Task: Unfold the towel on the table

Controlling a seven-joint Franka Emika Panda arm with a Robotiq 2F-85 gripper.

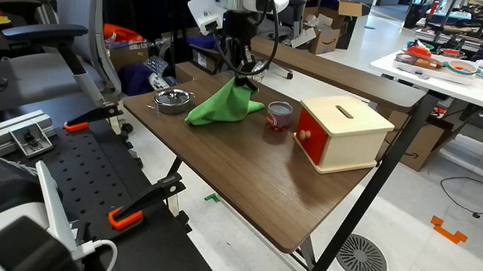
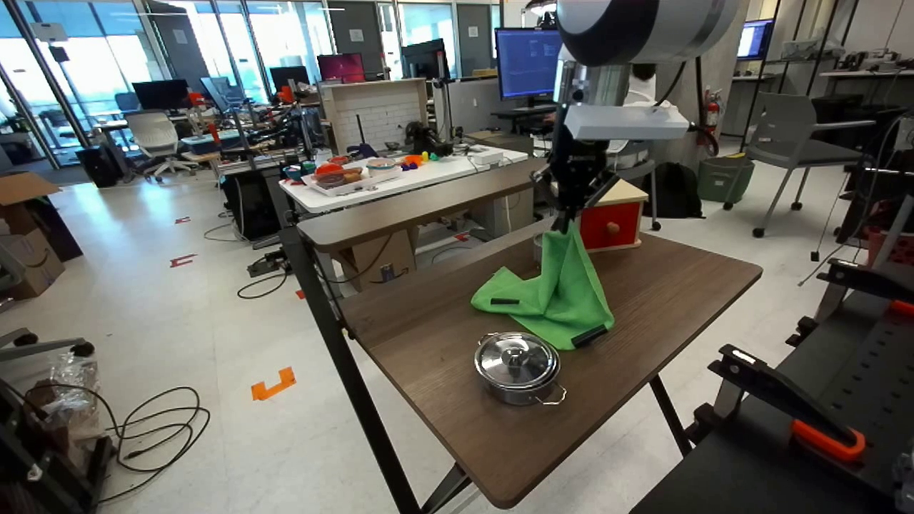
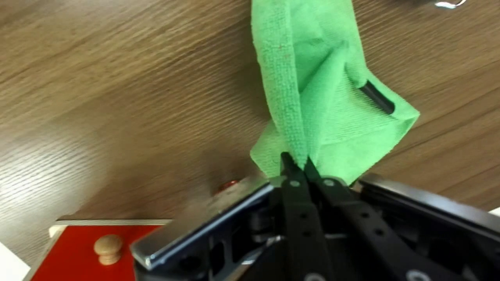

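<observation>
The green towel is bunched on the brown table, its upper part pulled up into a peak. In an exterior view the towel shows two black strips, and its lower edges spread over the table. My gripper is shut on the top of the peak, above the table; the gripper also shows in an exterior view. In the wrist view the gripper's fingertips pinch a narrow fold of the towel. One strip shows there, near a corner. The pinched cloth between the fingertips is mostly hidden.
A lidded metal pot stands beside the towel, and also shows in an exterior view. A can stands between the towel and a wooden box with a red door. A raised shelf runs along one table side.
</observation>
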